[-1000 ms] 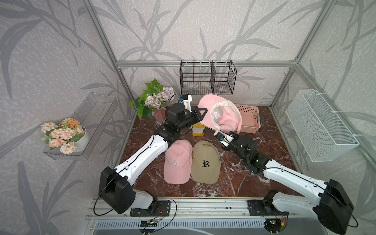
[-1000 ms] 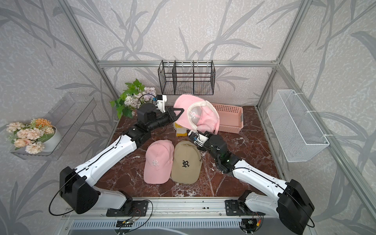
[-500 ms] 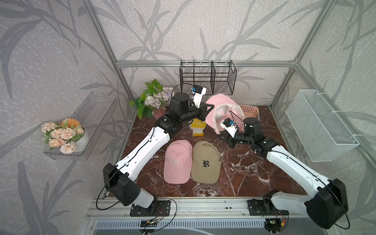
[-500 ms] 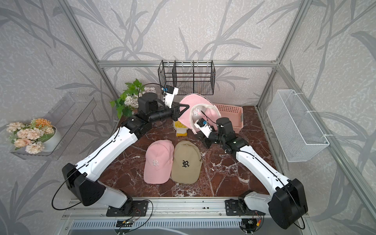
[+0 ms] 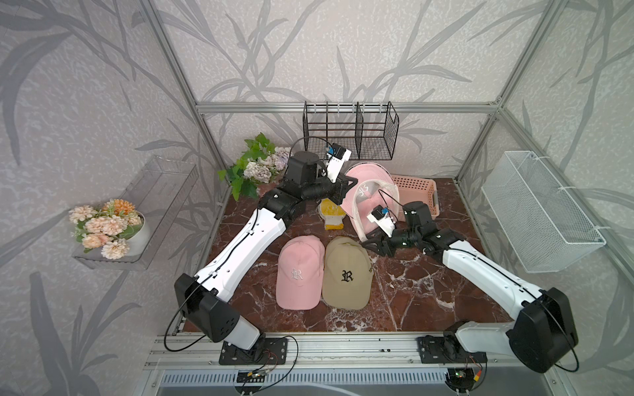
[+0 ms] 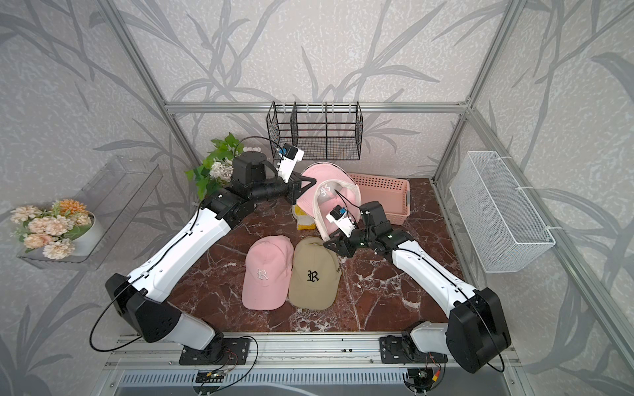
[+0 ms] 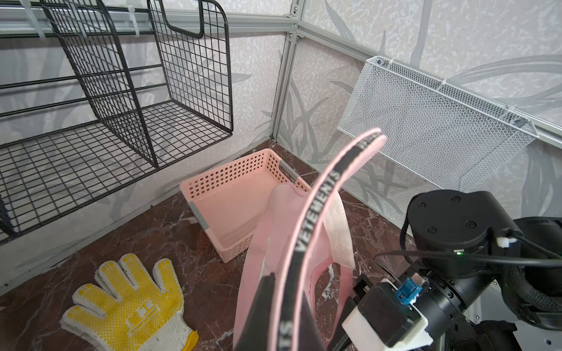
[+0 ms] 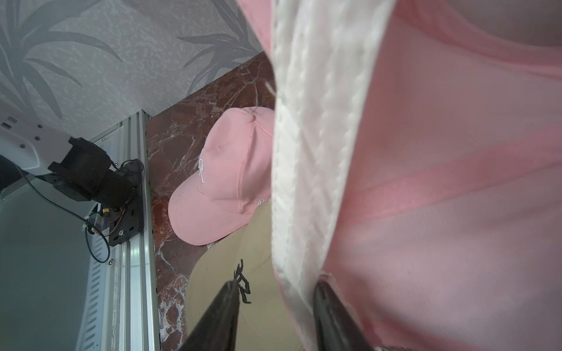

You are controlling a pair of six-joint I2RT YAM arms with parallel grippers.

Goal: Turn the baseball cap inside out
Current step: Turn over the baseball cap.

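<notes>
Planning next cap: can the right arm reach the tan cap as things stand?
Probably yes: the right gripper is opening near the tan cap, higher up. But the white band of the lifted pink cap hangs between its jaws.

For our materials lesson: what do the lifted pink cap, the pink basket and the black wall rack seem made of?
Lifted pink cap: soft matte cloth; it folds and shows a stitched band.
Pink basket: likely moulded plastic, smooth, with rows of holes.
Black wall rack: probably coated metal wire; a thin rigid grid.
</notes>
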